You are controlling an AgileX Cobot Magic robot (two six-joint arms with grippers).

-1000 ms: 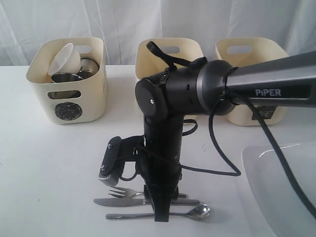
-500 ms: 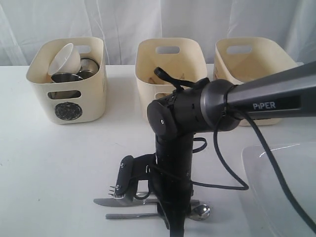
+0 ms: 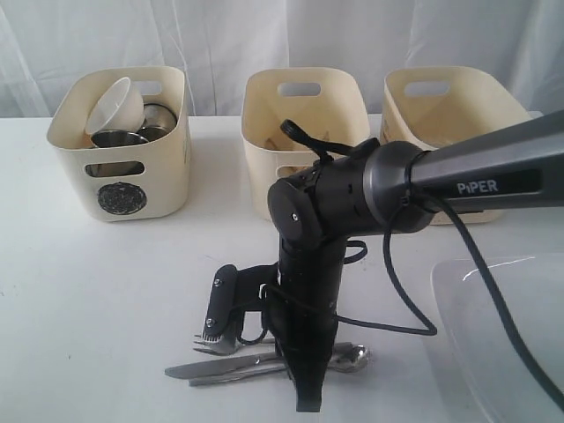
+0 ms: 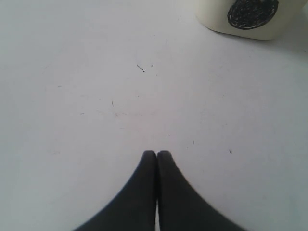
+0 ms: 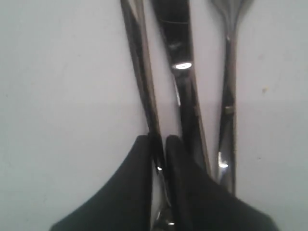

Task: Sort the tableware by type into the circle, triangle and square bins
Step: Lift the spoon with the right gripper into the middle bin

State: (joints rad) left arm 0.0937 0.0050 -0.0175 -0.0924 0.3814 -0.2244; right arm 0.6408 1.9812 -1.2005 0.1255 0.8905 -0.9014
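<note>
My right gripper (image 3: 308,401) points down at the table's front edge, shut on the thin handle of the steel spoon (image 5: 140,72). The spoon (image 3: 351,356) lies slanted against the knife (image 3: 198,370), with the fork (image 3: 216,342) just behind them. In the right wrist view the knife (image 5: 176,43) and fork (image 5: 228,82) run beside the fingers. The circle bin (image 3: 119,167) holds the white bowl (image 3: 116,104) and steel cups (image 3: 119,138). My left gripper (image 4: 157,153) is shut and empty over bare table near the circle bin (image 4: 250,14).
Two more cream bins stand at the back, one in the middle (image 3: 304,106) and one on the right (image 3: 445,110); the arm hides their marks. The large white plate (image 3: 493,335) lies at the front right. A white curtain hangs behind.
The right gripper has come down onto the cutlery and shut on the spoon. The spoon's bowl end has swung toward the knife, so it now lies slanted.
</note>
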